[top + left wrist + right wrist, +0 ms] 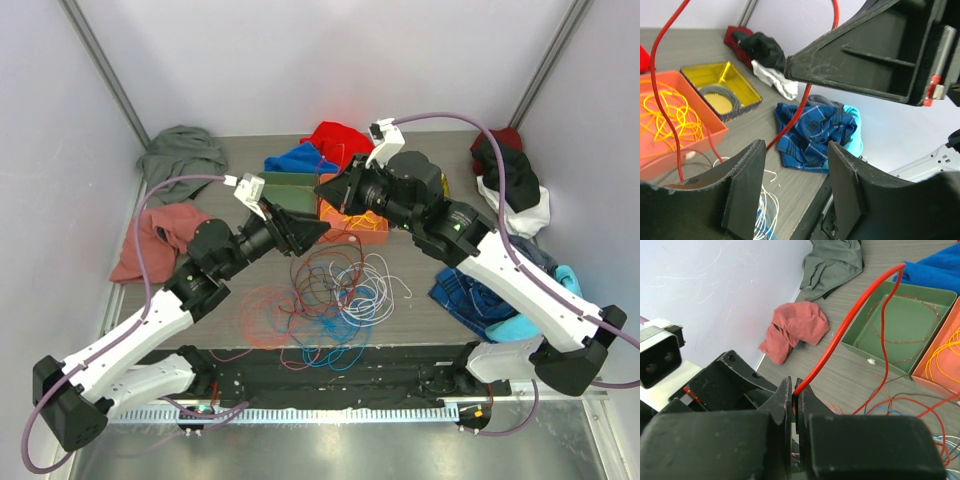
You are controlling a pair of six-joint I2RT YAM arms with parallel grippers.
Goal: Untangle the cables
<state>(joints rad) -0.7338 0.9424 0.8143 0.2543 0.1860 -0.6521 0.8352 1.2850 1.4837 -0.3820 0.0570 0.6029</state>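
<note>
While three strands already lie apart in trays, most of the cables (335, 295) sit in one mixed heap of red, blue, white and brown loops on the tabletop (835, 365) below both sets of jaws. So the job looks well short of half done. A yellow cable (670, 117) is bunched in the orange tray (707, 125) to the left of the left jaws, and a thin orange loop (910, 342) rests in the green tray (905, 320) ahead of the right jaws. The right jaws are pressed together, pinching a red cable (841, 335) that arcs up and drops back into the heap. The left jaws are spread and hold nothing, with that red cable passing just beyond their gap. Freeing it and then the other colours is what is left.
</note>
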